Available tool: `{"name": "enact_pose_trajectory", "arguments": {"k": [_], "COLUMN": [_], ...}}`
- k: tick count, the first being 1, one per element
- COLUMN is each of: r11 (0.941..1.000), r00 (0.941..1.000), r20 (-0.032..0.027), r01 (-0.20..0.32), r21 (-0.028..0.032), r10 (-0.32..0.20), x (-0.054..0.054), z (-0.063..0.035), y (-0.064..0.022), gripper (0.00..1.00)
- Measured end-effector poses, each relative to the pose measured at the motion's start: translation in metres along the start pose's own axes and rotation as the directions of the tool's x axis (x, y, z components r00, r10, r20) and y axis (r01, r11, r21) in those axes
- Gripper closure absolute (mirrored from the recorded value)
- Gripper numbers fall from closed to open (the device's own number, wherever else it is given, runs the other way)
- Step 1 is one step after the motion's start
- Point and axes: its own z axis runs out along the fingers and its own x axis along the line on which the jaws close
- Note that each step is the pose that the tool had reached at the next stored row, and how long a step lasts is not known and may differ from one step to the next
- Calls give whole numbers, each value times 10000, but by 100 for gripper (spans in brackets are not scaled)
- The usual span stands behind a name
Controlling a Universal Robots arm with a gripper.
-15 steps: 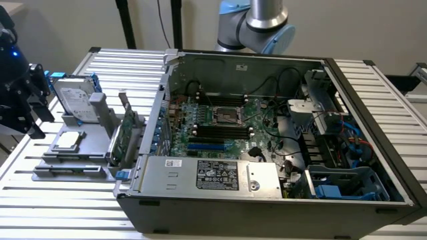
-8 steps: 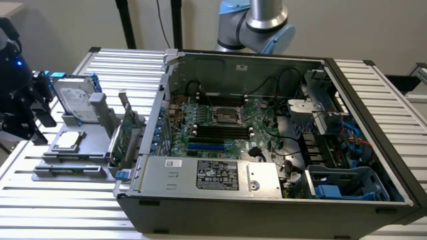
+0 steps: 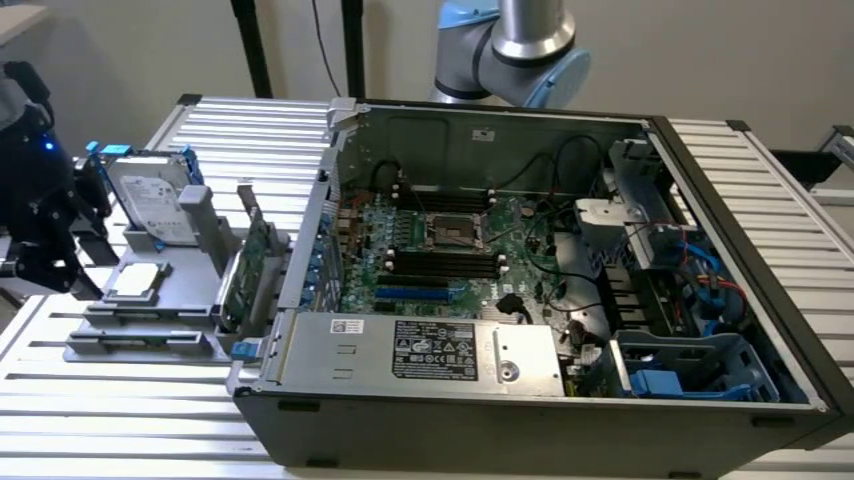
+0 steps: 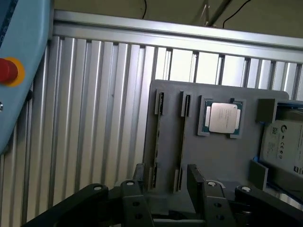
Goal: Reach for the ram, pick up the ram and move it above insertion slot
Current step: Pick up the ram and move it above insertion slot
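Observation:
Two ram sticks stand on edge in the grey fixture (image 4: 222, 156), seen edge-on as thin dark lines: one ram stick (image 4: 158, 137) and a second (image 4: 182, 137) beside it, each held by small end clips. My gripper (image 4: 168, 182) is open above their near ends, its black fingers (image 4: 139, 177) spread so both sticks lie in the gap. It touches neither stick. The motherboard (image 3: 441, 250) with its long dark memory slots (image 3: 441, 265) lies inside the open computer case (image 3: 534, 410). The arm's (image 3: 523, 45) grey joint rises behind the case.
On the fixture a silver processor (image 4: 222, 117) sits beside the sticks, then a hard drive (image 4: 284, 146) in a blue frame. A green board (image 3: 251, 270) stands on edge by the case wall. A blue box with a red button (image 4: 7, 71) hangs off the slatted table (image 4: 94, 118).

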Motion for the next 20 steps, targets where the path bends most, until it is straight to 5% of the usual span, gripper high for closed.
{"name": "enact_pose_trajectory", "arguments": {"k": [20], "r11": [9993], "r00": [9993], "r20": [3], "r01": [-369], "r21": [3], "r10": [369], "x": [50], "z": [363], "y": [-19], "gripper": [52]}}
